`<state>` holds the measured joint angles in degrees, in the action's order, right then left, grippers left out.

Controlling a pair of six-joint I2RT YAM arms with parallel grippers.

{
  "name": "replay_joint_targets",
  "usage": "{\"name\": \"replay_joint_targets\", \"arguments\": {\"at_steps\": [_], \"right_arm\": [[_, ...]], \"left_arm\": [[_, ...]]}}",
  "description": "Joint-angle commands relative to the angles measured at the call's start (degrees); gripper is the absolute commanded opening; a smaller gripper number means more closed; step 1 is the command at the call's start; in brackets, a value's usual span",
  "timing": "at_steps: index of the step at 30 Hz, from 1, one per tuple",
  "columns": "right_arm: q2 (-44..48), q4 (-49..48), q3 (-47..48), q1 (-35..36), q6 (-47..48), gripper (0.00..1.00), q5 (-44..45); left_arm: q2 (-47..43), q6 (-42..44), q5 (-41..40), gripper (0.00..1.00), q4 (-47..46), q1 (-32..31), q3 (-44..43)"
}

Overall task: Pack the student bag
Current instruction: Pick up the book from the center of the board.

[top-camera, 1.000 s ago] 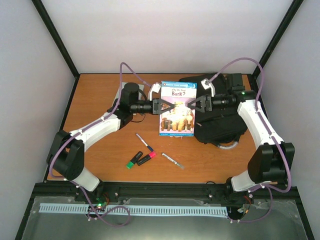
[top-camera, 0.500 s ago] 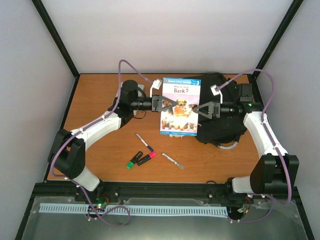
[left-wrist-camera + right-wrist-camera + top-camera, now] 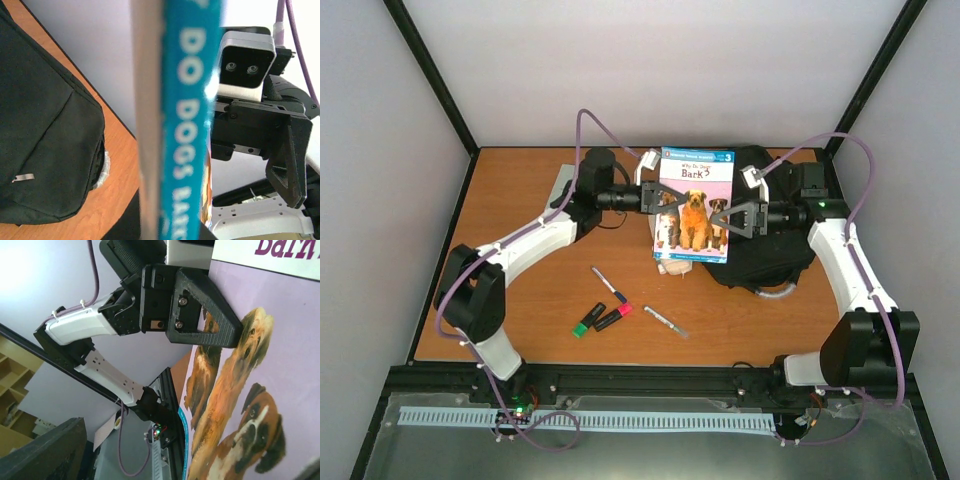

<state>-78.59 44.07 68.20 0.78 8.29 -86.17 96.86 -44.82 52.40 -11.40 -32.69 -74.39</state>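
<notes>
Beneath the right pincer (image 3: 728, 218) (book (image 3: 697, 192) alongside) lies the student bag (image 3: 770, 262).

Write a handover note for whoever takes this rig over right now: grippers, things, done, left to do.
Grippers: left gripper shut on the dog book by its left edge, holding it above the table; right gripper open at the book's right edge, not gripping.
Things: student bag lies at the right rear, partly behind the book; far pen, near pen, green highlighter, red highlighter lie loose.
Done: nothing visibly in the bag.
Left: pack the book and the loose items.
</notes>
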Motion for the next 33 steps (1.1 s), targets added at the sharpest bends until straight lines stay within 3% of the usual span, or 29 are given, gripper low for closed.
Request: {"name": "replay_joint_targets", "arguments": {"at_steps": [1,5,8,11,14,17,21,24,25,29,31,33], "right_arm": [[2.4,-2.2,-0.4,-1.0,-3.2,0.83,-6.3],[2.5,-8.1,-3.1,-2.1,-10.2,0.79,-2.3],[2.5,-11.1,-3.9,-3.5,-13.5,0.70,0.0],[2.5,-12.6,-4.2,-4.7,-15.0,0.57,0.7],[2.9,-13.4,-4.8,-4.9,-15.3,0.35,0.9],[3.4,-14.3,-5.4,-4.9,-15.7,0.28,2.2],[4.4,-15.4,-6.0,-5.0,-16.8,0.06,5.7],[4.8,-16.0,-6.1,-5.3,-17.0,0.03,8.1],[4.9,-15.9,-6.0,-5.6,-16.6,0.03,8.8],[4.9,-9.9,-2.2,-8.5,-10.6,0.03,14.4],[4.6,-5.3,0.7,-10.8,-5.8,0.03,17.3],[4.2,-0.2,3.7,-13.2,-0.9,0.03,21.4]], "left_arm": [[-0.5,4.3,-7.4,0.01,4.2,0.3,-2.2],[-0.9,4.9,-7.8,0.01,4.4,0.3,-2.0],[-2.0,6.3,-9.4,0.01,5.3,0.3,-1.2],[-2.8,7.3,-9.9,0.01,5.8,0.3,-0.6],[-2.7,7.1,-9.5,0.01,5.6,0.2,-0.5],[-2.3,7.0,-9.2,0.01,5.3,0.0,-0.7],[-2.2,7.0,-8.7,0.01,4.6,-0.6,-0.8],[-2.2,7.8,-8.4,0.03,5.2,-1.3,-0.9],[-2.1,8.4,-8.4,0.05,6.0,-1.5,-1.1],[-2.5,11.6,-12.0,0.45,12.3,-1.6,-1.7],[-3.0,14.2,-15.1,0.55,16.3,-1.7,-1.7],[-2.7,17.2,-17.9,0.57,21.0,-2.0,-2.9]]}}
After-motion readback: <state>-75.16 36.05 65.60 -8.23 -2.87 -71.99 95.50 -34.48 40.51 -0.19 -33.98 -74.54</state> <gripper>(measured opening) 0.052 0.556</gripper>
